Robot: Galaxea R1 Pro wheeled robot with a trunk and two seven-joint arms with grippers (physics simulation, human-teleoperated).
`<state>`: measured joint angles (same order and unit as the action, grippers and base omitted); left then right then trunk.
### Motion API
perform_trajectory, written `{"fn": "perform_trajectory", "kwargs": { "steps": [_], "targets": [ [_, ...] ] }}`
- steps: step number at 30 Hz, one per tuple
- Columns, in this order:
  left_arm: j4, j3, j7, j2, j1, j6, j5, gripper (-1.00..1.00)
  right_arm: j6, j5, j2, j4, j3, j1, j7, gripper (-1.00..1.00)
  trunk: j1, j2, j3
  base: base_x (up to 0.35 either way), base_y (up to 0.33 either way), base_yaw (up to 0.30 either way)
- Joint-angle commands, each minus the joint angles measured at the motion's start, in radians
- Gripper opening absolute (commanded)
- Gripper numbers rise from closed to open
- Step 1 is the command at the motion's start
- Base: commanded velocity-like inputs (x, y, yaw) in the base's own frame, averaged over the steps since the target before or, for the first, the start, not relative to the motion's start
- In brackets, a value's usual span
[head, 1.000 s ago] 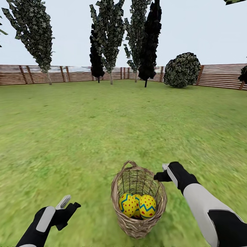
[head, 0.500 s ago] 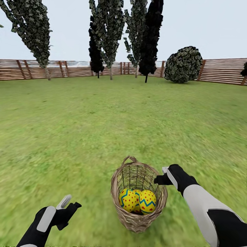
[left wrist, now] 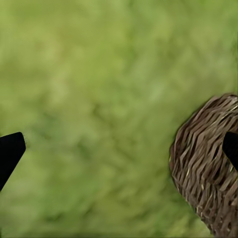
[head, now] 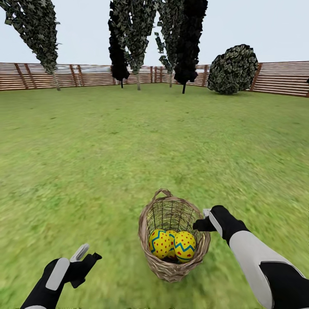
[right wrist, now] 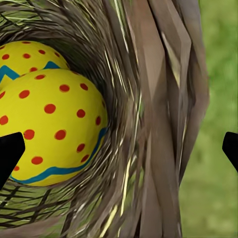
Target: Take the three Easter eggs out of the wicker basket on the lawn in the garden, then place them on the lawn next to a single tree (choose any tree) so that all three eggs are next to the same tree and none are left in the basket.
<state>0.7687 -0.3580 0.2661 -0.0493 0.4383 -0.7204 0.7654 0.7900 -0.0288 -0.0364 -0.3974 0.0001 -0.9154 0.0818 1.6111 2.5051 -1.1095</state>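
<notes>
The brown wicker basket (head: 171,266) stands on the lawn (head: 128,163) just ahead of me, its loop handle on the far rim. Inside lie the three Easter eggs: one on the left (head: 159,243), one on the right (head: 185,246) and one half hidden between them (head: 171,238). My right gripper (head: 201,218) is open at the basket's right rim; in its wrist view the gripper (right wrist: 120,148) straddles the wicker wall (right wrist: 158,129) with a dotted egg (right wrist: 49,124) close by. My left gripper (head: 88,254) hovers open over grass left of the basket (left wrist: 208,163). No thick-trunked tree is in view.
Slim dark trees (head: 189,38) and a round bush (head: 234,68) stand far off along the brown slat fence (head: 86,75). Wide grass stretches between me and them.
The whole picture has shifted upward, so the camera has moved. The basket now sits a little higher in the picture against the grippers, which hold the same pose.
</notes>
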Motion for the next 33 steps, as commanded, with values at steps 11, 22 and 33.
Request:
{"fn": "perform_trajectory", "kwargs": {
  "steps": [11, 22, 33],
  "targets": [
    [0.001, -0.002, 0.005, 0.0, 0.001, -0.004, 0.011, 1.0, 0.005, -0.003, -0.001, -0.001, 0.0, 0.0, 0.006, 1.0, 0.002, 0.001, -0.016, 0.0, 0.0, 0.0],
    [0.001, -0.005, 0.002, -0.001, 0.0, -0.005, 0.012, 1.0, 0.007, -0.003, -0.003, -0.001, 0.0, 0.0, 0.006, -1.0, 0.003, 0.002, -0.032, 0.0, 0.0, 0.0],
    [-0.01, 0.001, 0.007, -0.002, -0.004, 0.009, -0.001, 1.0, 0.008, -0.005, -0.007, -0.012, 0.0, 0.0, 0.016, -1.0, 0.001, 0.001, -0.013, 0.0, 0.0, 0.0]
  ]
}}
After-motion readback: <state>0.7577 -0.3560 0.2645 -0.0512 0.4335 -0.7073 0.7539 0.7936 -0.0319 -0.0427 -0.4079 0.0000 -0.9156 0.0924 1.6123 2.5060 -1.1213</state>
